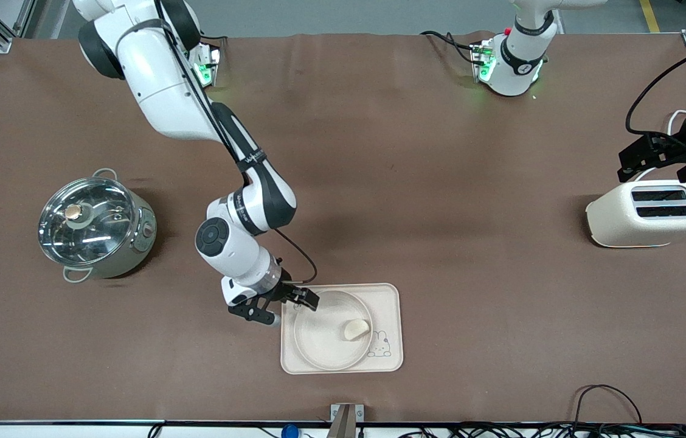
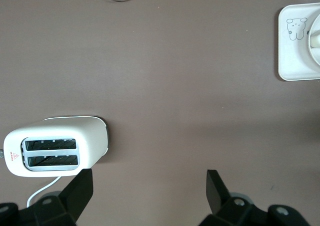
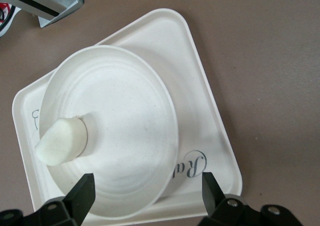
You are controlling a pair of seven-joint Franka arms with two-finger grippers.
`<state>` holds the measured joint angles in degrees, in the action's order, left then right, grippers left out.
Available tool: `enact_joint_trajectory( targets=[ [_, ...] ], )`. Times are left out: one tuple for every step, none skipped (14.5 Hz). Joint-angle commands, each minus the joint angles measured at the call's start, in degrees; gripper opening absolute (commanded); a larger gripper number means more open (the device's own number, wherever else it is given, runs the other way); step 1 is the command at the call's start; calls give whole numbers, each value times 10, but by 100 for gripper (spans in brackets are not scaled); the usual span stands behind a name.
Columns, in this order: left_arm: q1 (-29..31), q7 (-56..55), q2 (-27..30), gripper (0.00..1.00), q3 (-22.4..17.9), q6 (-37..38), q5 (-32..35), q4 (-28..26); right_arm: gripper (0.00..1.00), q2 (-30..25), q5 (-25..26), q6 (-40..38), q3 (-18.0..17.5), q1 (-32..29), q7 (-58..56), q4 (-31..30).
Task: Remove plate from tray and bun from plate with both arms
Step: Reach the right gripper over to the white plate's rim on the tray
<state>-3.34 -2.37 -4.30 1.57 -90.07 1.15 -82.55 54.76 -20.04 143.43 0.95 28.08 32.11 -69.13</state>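
Brown table (image 1: 440,182): tray (image 1: 391,298) holds plate (image 1: 325,340), bun (image 1: 356,330) on it; right end effector (image 1: 285,307) closing above plate rim.

The round cream plate (image 1: 325,331) lies flat on the rabbit tray (image 1: 387,304), just beneath the right arm's open jaws. The pale bun (image 1: 356,329) rests on the plate's rim, away from those jaws.

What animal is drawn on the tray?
A little rabbit, line-drawn on the cream tray, beside the plate. The front view shows it best.
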Motion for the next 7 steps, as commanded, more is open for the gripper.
enact_joint_trajectory(
  targets=[
    [-1, 11, -2, 100, -2, 3, 8, 8, 85, 49, -9, -4, -2, -1, 9, 61],
    [-1, 11, -1, 100, -3, 3, 7, 8, 80, 58, -9, -3, -2, -4, 9, 70],
    [-1, 11, -1, 100, -2, 3, 6, 7, 76, 62, -9, 5, -2, -5, 7, 73],
    [-1, 11, -1, 100, -2, 3, 5, 7, 71, 65, -9, 17, -2, -8, 3, 73],
    [-1, 11, -2, 100, -2, 3, 4, 8, 68, 68, -8, 19, -2, -9, 0, 73],
    [-1, 11, -2, 100, -2, 3, 3, 7, 65, 69, -8, 19, -1, -12, -12, 73],
    [-1, 11, -2, 100, -2, 3, 3, 7, 58, 69, -8, 19, -1, -15, -27, 73]
  ],
)
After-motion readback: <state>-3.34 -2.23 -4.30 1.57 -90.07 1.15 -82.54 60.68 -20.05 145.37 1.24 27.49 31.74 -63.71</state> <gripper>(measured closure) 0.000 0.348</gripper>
